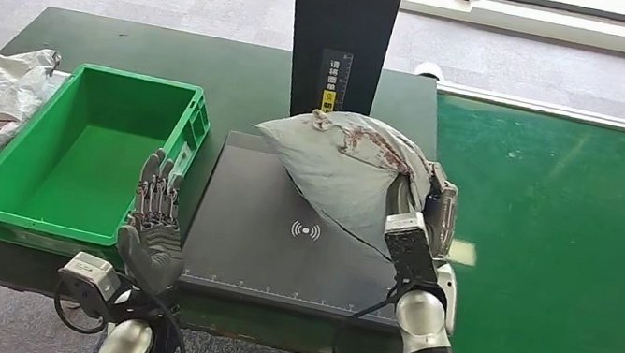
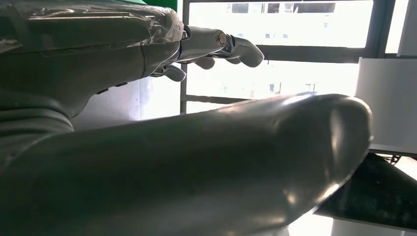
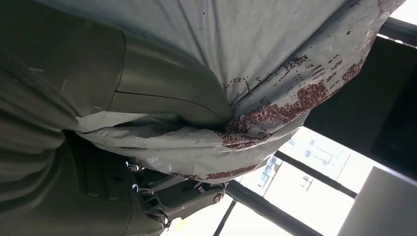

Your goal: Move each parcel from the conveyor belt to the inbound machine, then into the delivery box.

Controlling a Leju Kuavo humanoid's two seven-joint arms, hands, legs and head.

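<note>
we are gripping the grey parcel [image 1: 348, 168] in our right hand [image 1: 421, 215], holding it over the inbound machine [image 1: 279, 247]. our left hand [image 1: 156, 209] is hanging open, holding nothing. next likely calls for laying it down on the machine's flat pad.

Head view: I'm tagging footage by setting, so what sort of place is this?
Probably a parcel-sorting test station: a green conveyor belt, a flat scanner pad, a green bin, and a grey parcel in the right hand.
</note>
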